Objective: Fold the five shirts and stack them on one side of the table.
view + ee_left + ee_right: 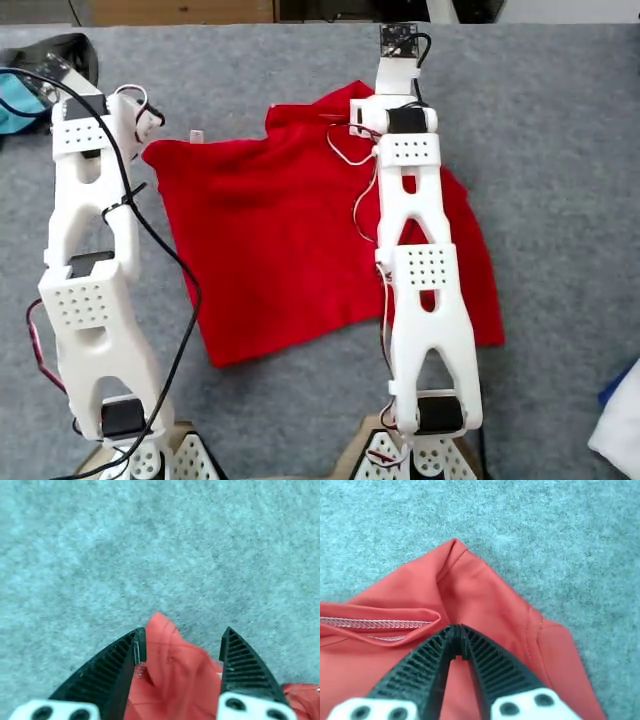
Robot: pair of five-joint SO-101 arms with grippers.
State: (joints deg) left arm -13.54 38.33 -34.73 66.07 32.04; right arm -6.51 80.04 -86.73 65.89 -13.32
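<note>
In the high view a red shirt (280, 240) lies spread on the grey bench (560, 150), between the two arms and partly under one of them. The right arm (425, 280) stretches out across the cloth to its far edge. The left arm (90, 250) runs alongside the shirt and ends at its far left corner. A teal and black object (20, 95) sits at the far left edge of the bench. A white cloth (620, 430) with a bit of blue above it shows at the near right edge.

In the left wrist view the left gripper (185, 630) has its fingers (115, 670) apart. A raised peak of the red fabric stands between them, against one finger and short of the other. Grey bench lies beyond.

In the right wrist view the right gripper (455, 627) has its fingers (495, 672) together. Their tips meet on the red cloth just beside a stitched hem (375, 624), nipping it. A folded corner of the shirt points away from them onto the bench.
</note>
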